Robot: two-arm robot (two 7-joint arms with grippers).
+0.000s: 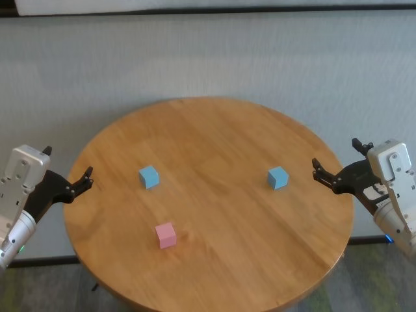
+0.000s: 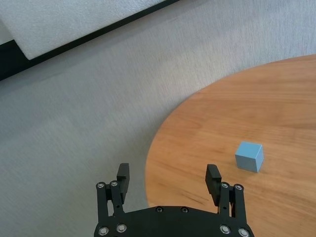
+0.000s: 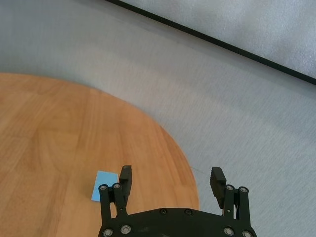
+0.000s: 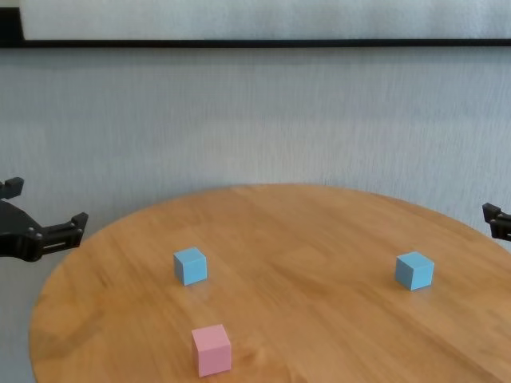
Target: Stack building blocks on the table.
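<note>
Three cubes lie apart on the round wooden table (image 1: 214,136). The pink block (image 1: 166,235) is nearest the front, also in the chest view (image 4: 211,349). One light blue block (image 1: 149,176) sits left of centre and shows in the left wrist view (image 2: 249,156). The other light blue block (image 1: 277,177) sits right of centre and shows in the right wrist view (image 3: 104,186). My left gripper (image 1: 67,164) hovers open and empty at the table's left edge. My right gripper (image 1: 337,155) hovers open and empty at the right edge, near the right blue block.
Grey carpet surrounds the table. A white wall with a black baseboard (image 4: 255,43) runs behind it. The table's rim (image 1: 195,296) curves close to my body in front.
</note>
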